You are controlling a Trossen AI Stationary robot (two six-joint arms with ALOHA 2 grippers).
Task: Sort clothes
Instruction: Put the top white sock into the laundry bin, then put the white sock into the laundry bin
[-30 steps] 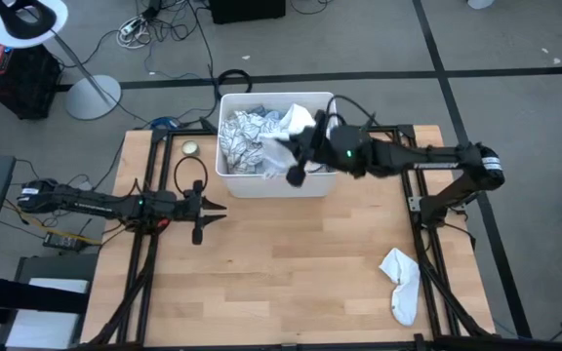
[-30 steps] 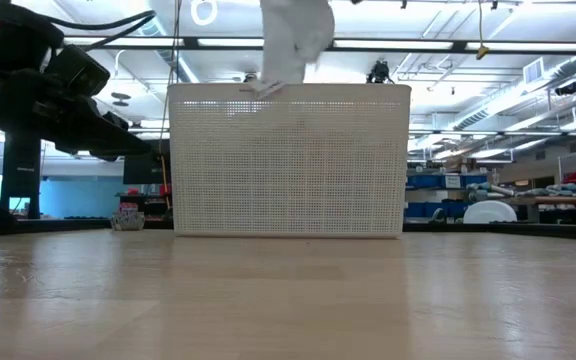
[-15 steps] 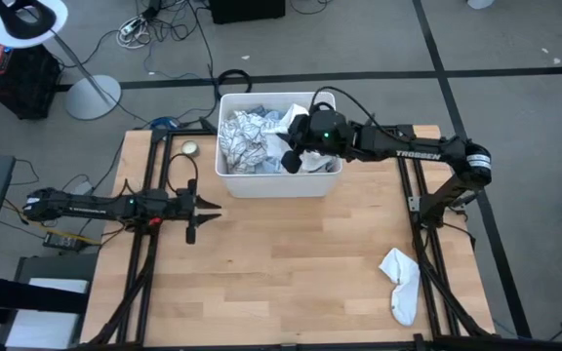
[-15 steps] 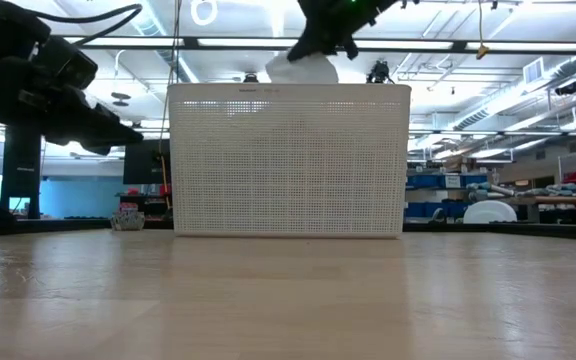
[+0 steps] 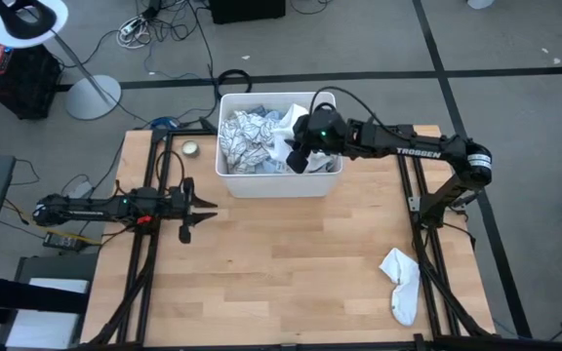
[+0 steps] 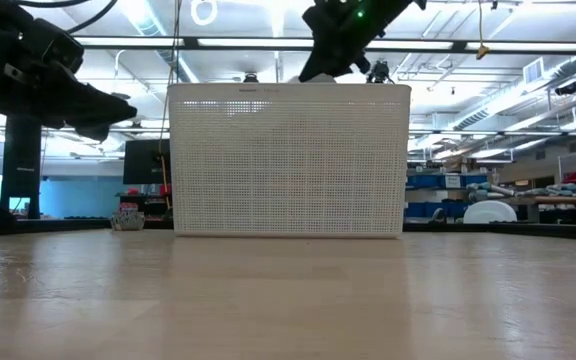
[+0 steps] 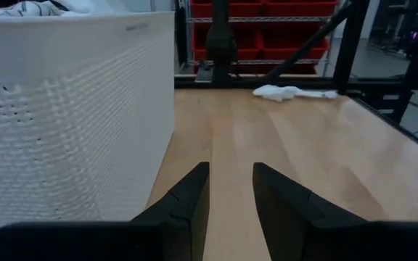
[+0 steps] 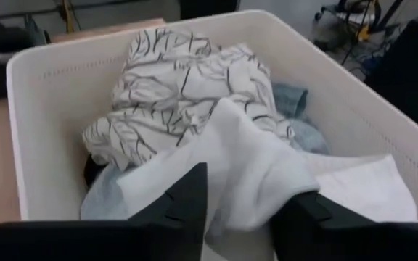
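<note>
Wood table (image 5: 291, 263) w/ white tub (image 5: 232, 180) at the far edge, open workshop behind. You are looking at the right gripper (image 5: 299, 161) hanging over the tub's right half, fingers parted around a white garment (image 8: 245, 174) lying on the pile; whether it is gripping or only touching, can't tell. The patterned top (image 8: 173, 87) is sitting in the tub's left half. Left gripper (image 5: 185, 206) is waiting near the table's left side, fingers part open, holding nothing. Progress, est.: most clothes are binned; one white sock (image 5: 400, 283) is lying near the front-right corner, long axis running roughly far-to-near, slightly bent. That item is remaining.
</note>
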